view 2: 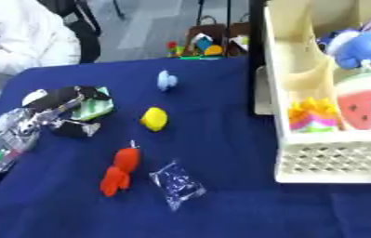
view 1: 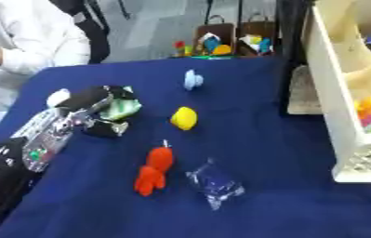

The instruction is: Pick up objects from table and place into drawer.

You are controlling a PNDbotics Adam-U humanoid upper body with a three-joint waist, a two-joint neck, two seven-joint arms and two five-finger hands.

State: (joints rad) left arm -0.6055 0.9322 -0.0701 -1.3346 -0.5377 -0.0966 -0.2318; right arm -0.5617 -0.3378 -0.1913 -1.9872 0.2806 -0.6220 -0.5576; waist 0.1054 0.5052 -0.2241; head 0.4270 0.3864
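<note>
Your left hand (view 1: 99, 104) lies low on the blue bench (view 1: 278, 186), arm entering from the left edge; its fingers (view 1: 111, 126) are open on either side of a green-and-white striped packet (view 1: 125, 109), which sits against the far side of the palm. Just beyond the fingers, toward the middle of the bench: one yellow rounded toy (view 1: 184, 117), apart from the hand. Farther off from the fingers, toward the far edge: one pale blue small object (view 1: 192, 80), shape not clear. Nearer you than the fingers: one orange-red toy (view 1: 154, 171), lying lengthwise, and just beside it on the side away from your hand, one clear plastic bag (view 1: 214, 185) with something dark blue in it; the two are close but whether they touch cannot be told. Well to the far side of all these from the fingers: the cream drawer (view 2: 334, 160), with a lattice front wall, standing open at the bench's right edge. Contents already in it: a watermelon-slice plush (view 2: 366, 104), a blue plush animal (view 2: 359, 46) behind that, and a yellow-and-pink item (view 2: 312, 116) in the compartment next to the watermelon. Your right hand shows in neither view.
</note>
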